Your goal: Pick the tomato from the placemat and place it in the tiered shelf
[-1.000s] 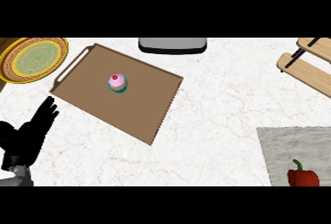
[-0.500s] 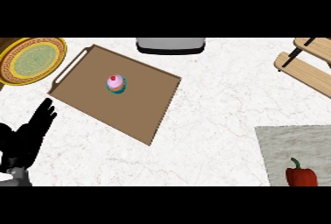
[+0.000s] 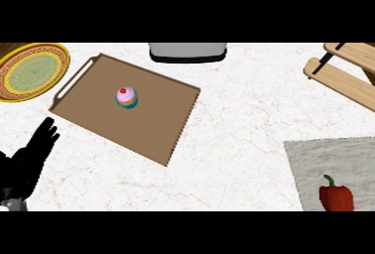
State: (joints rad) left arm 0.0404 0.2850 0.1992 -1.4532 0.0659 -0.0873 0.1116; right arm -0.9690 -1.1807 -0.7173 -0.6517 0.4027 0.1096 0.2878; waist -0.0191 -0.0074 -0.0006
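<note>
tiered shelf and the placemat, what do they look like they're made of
The tiered shelf looks like pale, matte wood: tan slats on a dark post, and faint grain shows. The placemat looks like grey, mottled cloth or felt, flat and dull; which one I cannot tell.

A pink-frosted cupcake (image 3: 126,97) sits on a brown rectangular tray (image 3: 157,129) near the white marble counter's (image 3: 234,149) far-left part. A red pepper-shaped vegetable (image 3: 336,196) lies on the grey placemat (image 3: 322,158) at the near-right corner. The black left hand (image 3: 29,158) rests open at the left edge.
</note>
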